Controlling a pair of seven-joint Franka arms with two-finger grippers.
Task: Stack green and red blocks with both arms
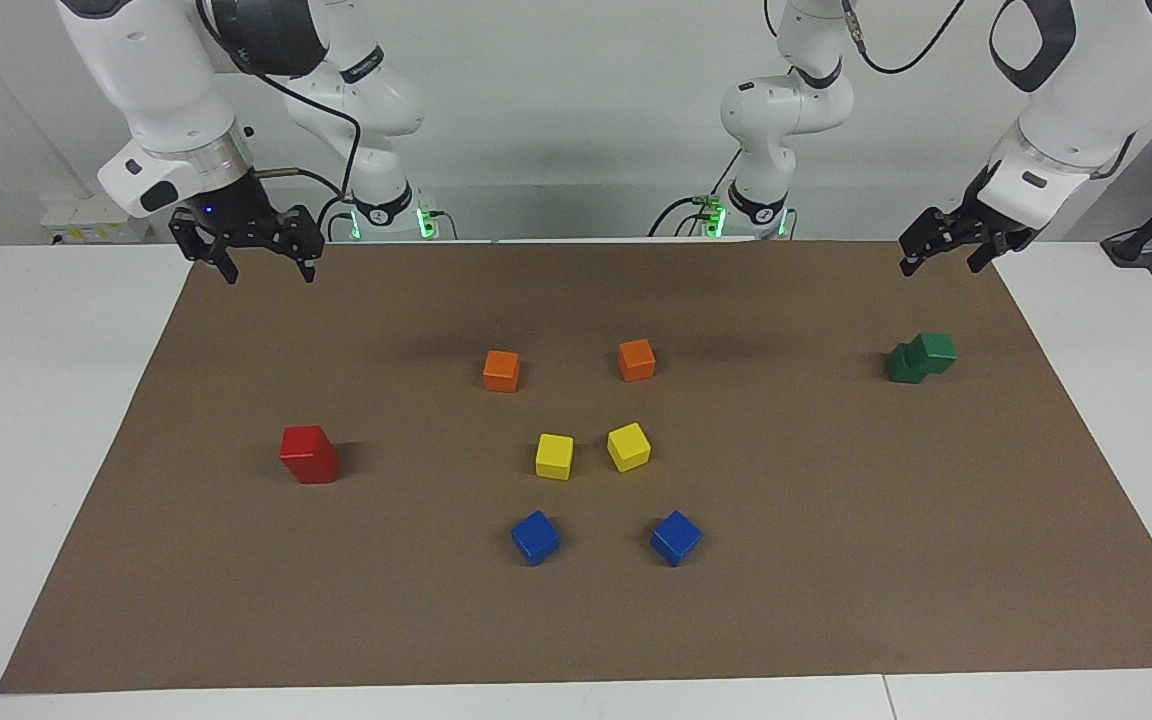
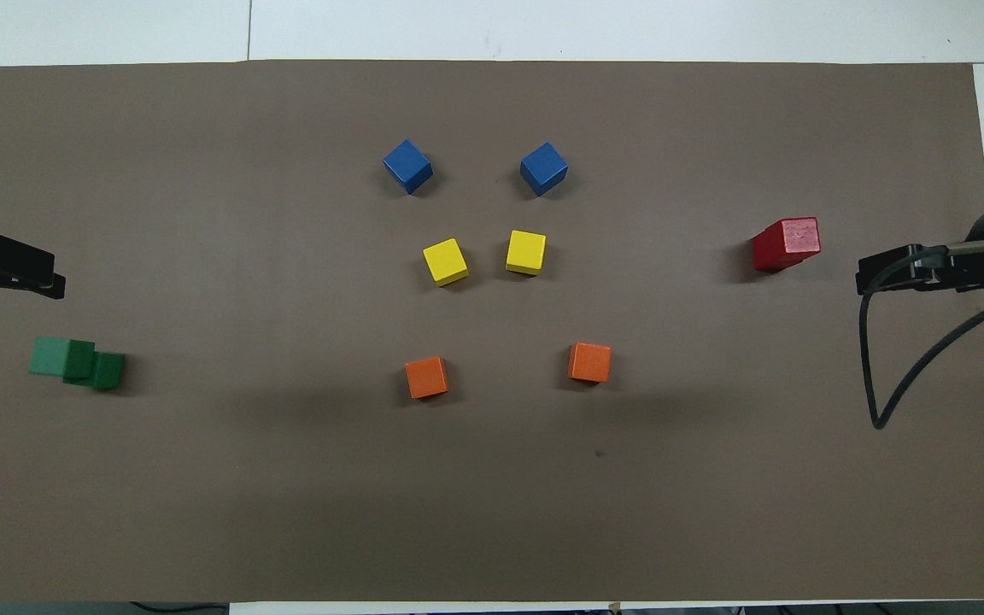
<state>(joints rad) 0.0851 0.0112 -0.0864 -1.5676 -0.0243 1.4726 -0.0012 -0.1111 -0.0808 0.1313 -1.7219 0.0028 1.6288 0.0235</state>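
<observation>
Two dark-green cubes [image 1: 921, 358] sit touching at the left arm's end of the mat. One seems perched off-centre on the other, though I cannot tell for sure. They also show in the overhead view [image 2: 78, 363]. The red cubes [image 1: 309, 455] stand as one tall red stack at the right arm's end, which also shows in the overhead view [image 2: 787, 243]. My left gripper [image 1: 941, 266] hangs open and empty in the air over the mat's edge near the green cubes. My right gripper [image 1: 268, 272] hangs open and empty over the mat's edge near its own base, apart from the red stack.
On the brown mat [image 1: 836, 560], between the two stacks, lie two orange cubes [image 1: 501, 370] [image 1: 636, 360]. Two yellow cubes [image 1: 554, 456] [image 1: 628, 446] lie farther from the robots, and two blue cubes [image 1: 535, 537] [image 1: 676, 538] farthest. All are single and apart.
</observation>
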